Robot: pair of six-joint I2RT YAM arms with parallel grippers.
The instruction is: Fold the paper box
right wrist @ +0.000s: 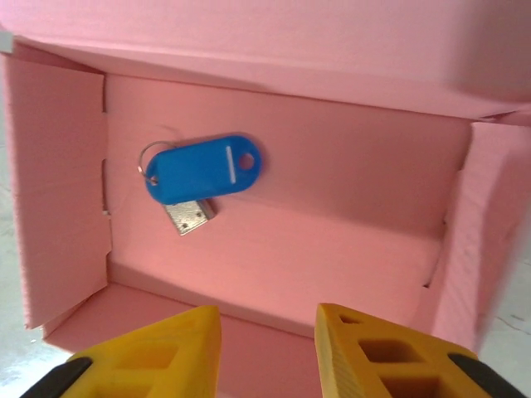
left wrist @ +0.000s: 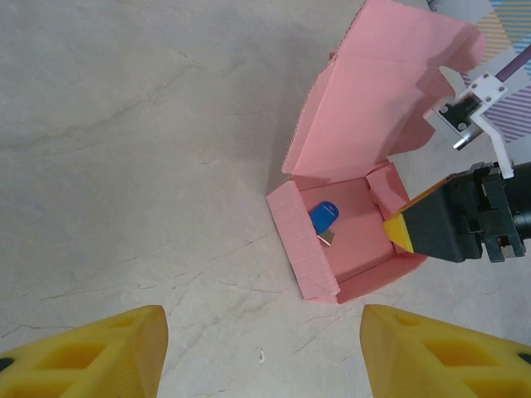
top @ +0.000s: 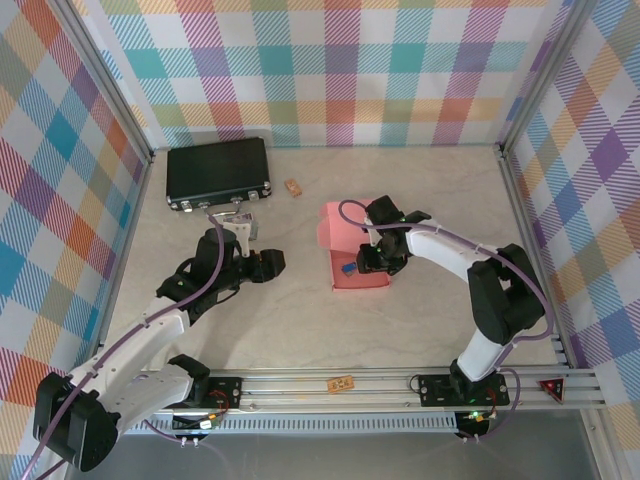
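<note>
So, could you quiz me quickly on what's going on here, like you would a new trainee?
1. True or false: the paper box has its lid shut.
2. What lies inside the box? A) a blue key tag B) a coin C) nothing
3. Which gripper is right at the box?
Key: 1 false, the lid stands open. 2 A. 3 the right gripper, its jaws apart.

pink paper box [top: 352, 262], lid open, mid-table
</note>
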